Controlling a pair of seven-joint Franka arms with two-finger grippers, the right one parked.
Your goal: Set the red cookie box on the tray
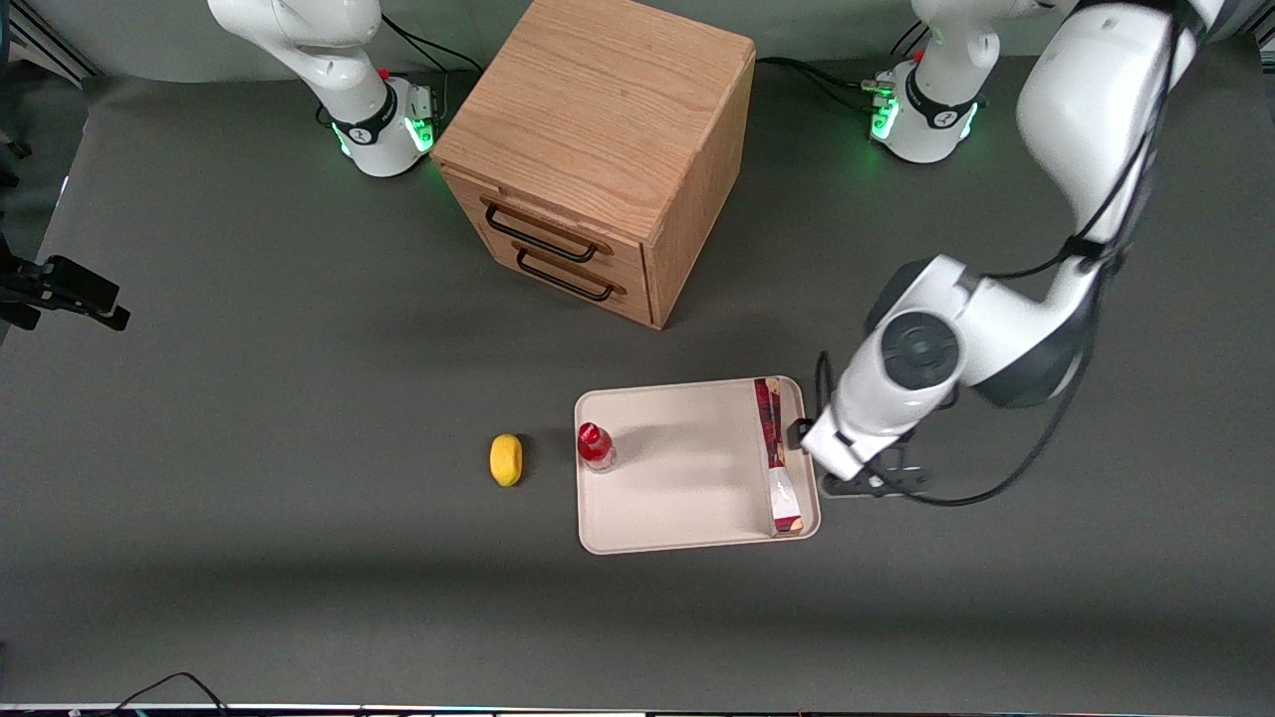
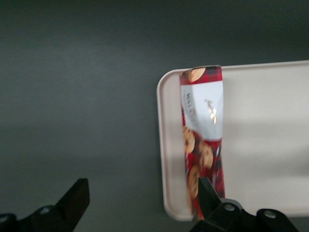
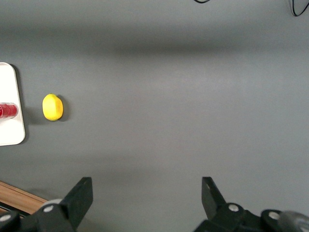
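The working arm [image 1: 956, 349] has glossy white shells, dark grey joint caps, and black cables looped along it. Its base [image 1: 921, 110] glows green. The gripper [image 2: 140, 208] has black, wedge-shaped fingers [image 2: 75, 198] with round screws.

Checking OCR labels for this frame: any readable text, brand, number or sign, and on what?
Cookie box, white patch: printing there, too blurred to read.
Bottle: no legible label.
Cabinet, lemon, tray: no text.
Arm bases: small markings, too small to read.
Gripper, open, beside the tray's edge by the box: no markings.
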